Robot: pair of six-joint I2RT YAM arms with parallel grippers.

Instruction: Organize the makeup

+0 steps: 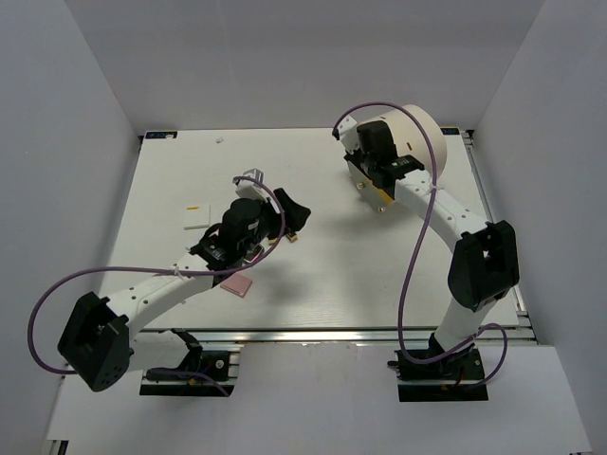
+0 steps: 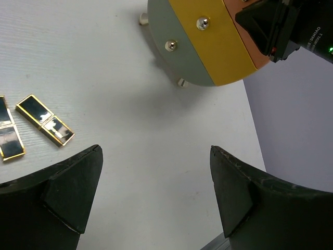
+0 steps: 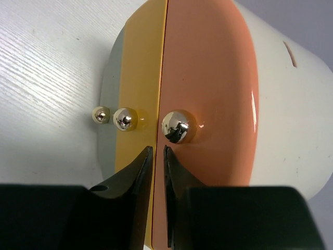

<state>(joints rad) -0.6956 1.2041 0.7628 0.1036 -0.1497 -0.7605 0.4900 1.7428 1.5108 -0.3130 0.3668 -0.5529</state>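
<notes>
Two black-and-gold lipstick tubes (image 2: 44,127) lie side by side on the white table; the second (image 2: 8,136) is at the left edge of the left wrist view. A flat pink square (image 1: 237,285) lies beside my left forearm. My left gripper (image 1: 285,216) (image 2: 156,152) is open and empty above bare table, right of the tubes. My right gripper (image 1: 370,185) (image 3: 156,148) is shut with only a slit between its tips. It holds nothing and sits just under the orange drawer's knob (image 3: 178,126). The compact is partly hidden under my left arm, and the discs are out of view.
The large cream cylinder (image 1: 422,123) stands at the back right, with grey (image 2: 177,49), yellow (image 3: 140,78) and orange (image 3: 213,78) drawer fronts shut. A white card (image 1: 197,219) with a yellow mark lies at the left. White walls enclose the table.
</notes>
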